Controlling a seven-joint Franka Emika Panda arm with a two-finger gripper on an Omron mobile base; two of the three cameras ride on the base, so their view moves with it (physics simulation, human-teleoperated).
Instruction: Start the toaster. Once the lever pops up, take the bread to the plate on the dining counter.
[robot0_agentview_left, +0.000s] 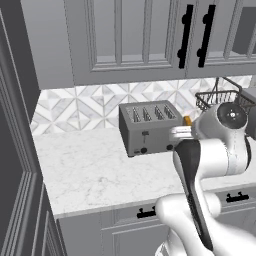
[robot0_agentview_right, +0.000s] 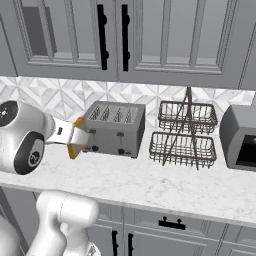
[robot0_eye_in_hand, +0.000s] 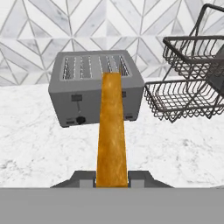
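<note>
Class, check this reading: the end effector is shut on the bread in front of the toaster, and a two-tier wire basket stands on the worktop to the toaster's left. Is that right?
Not quite. The wire basket stands to the right of the toaster, as the right base view shows. The rest holds: the end effector is shut on the bread in front of the toaster.

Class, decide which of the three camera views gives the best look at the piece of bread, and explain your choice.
The hand view: the bread runs long and orange up the picture's middle, clamped between the gripper's fingertips, in front of the toaster. The right base view shows it edge-on at the hand. The left base view shows just a small orange corner behind the arm.
</note>
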